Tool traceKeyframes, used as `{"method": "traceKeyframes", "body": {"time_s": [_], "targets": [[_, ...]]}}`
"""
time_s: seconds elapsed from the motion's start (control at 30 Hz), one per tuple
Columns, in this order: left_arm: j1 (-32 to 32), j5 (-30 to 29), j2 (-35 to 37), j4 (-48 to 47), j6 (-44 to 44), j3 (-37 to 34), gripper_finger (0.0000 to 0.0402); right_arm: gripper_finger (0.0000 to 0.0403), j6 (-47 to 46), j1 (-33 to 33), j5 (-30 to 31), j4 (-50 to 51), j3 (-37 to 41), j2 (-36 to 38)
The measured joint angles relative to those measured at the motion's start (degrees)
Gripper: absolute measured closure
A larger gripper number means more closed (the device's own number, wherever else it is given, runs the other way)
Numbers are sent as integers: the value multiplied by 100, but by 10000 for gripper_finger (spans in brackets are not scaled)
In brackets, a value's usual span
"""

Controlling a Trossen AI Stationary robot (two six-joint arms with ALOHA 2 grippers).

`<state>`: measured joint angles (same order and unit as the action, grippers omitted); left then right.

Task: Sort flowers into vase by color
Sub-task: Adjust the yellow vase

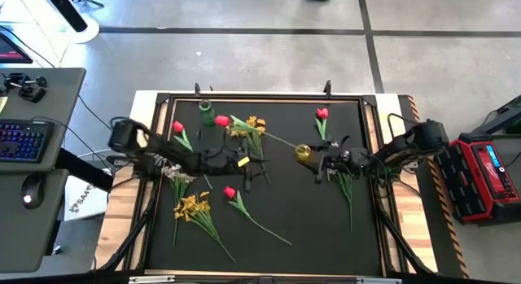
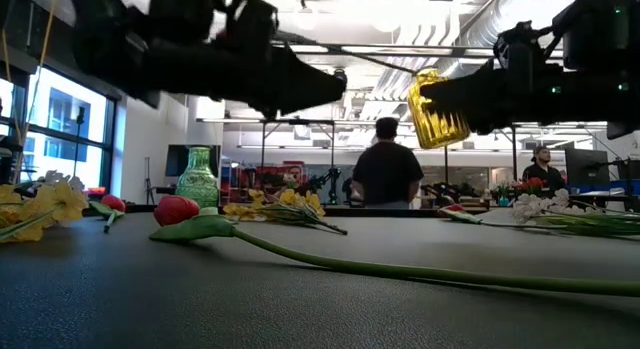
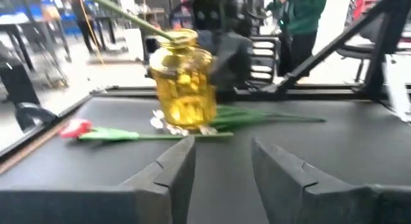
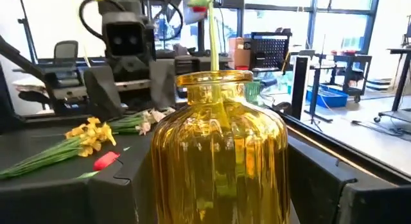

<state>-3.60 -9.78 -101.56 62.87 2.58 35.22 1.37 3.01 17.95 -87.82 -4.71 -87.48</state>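
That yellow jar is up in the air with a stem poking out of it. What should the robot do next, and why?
Probably push the stem deeper into the yellow vase. The right gripper holds it aloft with a stem only partly inside, while the left gripper is open and empty, so that insertion looks unfinished.

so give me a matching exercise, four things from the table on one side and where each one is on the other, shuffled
Things:
1. yellow ribbed glass vase
2. green glass vase
3. red tulip at mat centre
4. yellow daffodil bunch

Places:
A. standing at the mat's far edge
B. lying near the mat's left front
C. held off the table in the right pincer
D. lying flat mid-mat, stem trailing toward the front

Pairs: 1-C, 2-A, 3-D, 4-B
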Motion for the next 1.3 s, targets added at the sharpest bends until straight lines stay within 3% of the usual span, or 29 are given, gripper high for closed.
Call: {"method": "traceKeyframes", "body": {"time_s": [0.17,0.27,0.4,0.67,0.87,1.3], "targets": [[468,305,-341,180,2,451,198,164,-140,-1,77,-37,-87,-516],[792,864,-508,105,-63,782,174,164,-133,-83,89,-196,-294,-911],[1092,1297,-604,-552,-108,1229,162,164,-92,-312,-127,-230,-652,-1485],[1085,1188,-608,-1994,571,1670,161,164,-148,-497,-194,-212,-1030,-2584],[1056,918,-614,-2648,431,1735,161,164,-265,-488,-177,-254,-1095,-2848],[1056,1105,-980,-2502,355,1799,164,162,-145,-486,-297,-239,-1210,-2870]]}}
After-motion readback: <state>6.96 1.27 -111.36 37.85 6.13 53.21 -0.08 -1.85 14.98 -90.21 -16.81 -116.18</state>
